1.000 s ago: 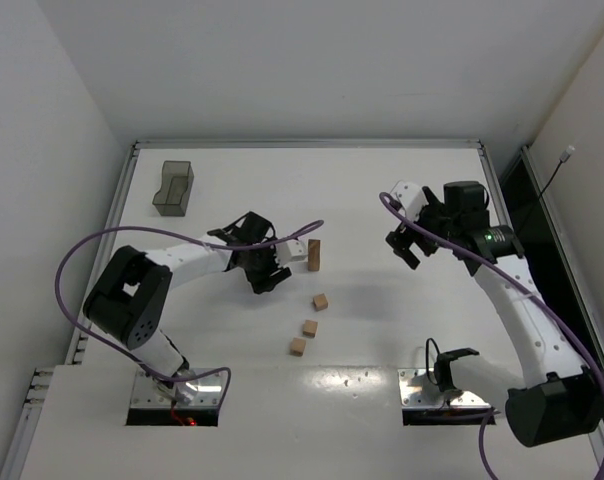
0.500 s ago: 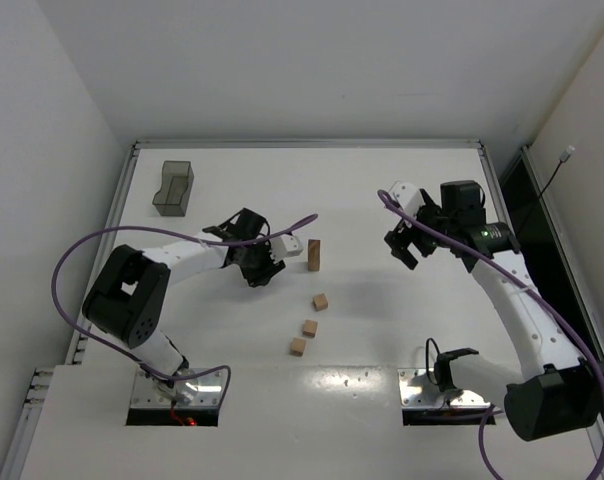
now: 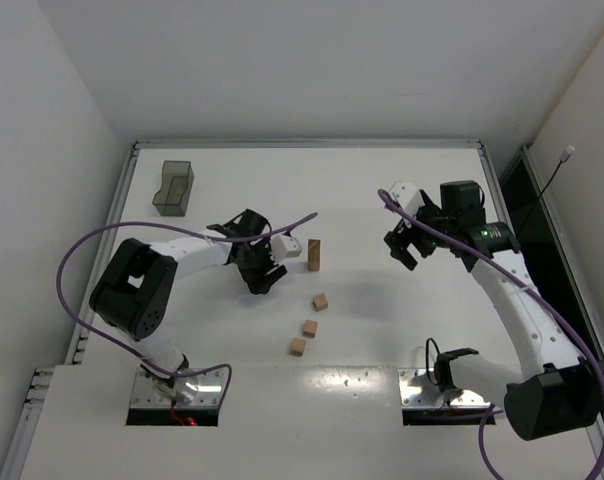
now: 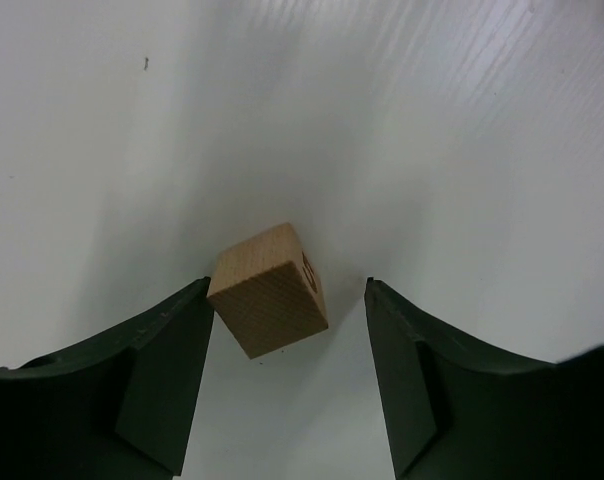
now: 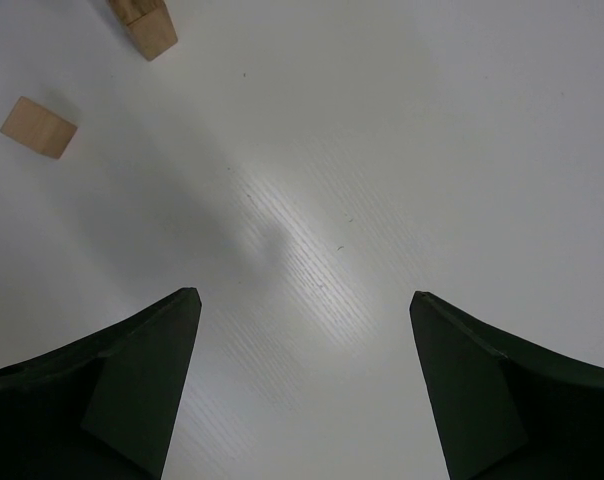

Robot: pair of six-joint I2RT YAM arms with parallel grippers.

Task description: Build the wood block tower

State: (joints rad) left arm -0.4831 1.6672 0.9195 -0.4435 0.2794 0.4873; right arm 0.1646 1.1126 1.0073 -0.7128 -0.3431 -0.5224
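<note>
While the tower (image 3: 313, 254) and the three loose cubes (image 3: 321, 301) kept their places during the last second, the left gripper (image 4: 288, 288) drew back a little from that column, as the view from above showed. Its dark jaws stood spread around one small light tan wooden cube (image 4: 267, 295). A corner of it touched one finger (image 4: 172, 340) and a clear gap remained to the other, so nothing was pinched. I judge that this cube, lying turned at an angle, needed a new, squarer grasp before stacking. The tower, a slim column of the same plain wood, stood near this gripper on the smooth white table (image 3: 382, 190). The cube had sharp edges, fine grain and a small dark mark on one side. The right gripper (image 5: 303, 296) hovered well apart, jaws wide and empty.
</note>
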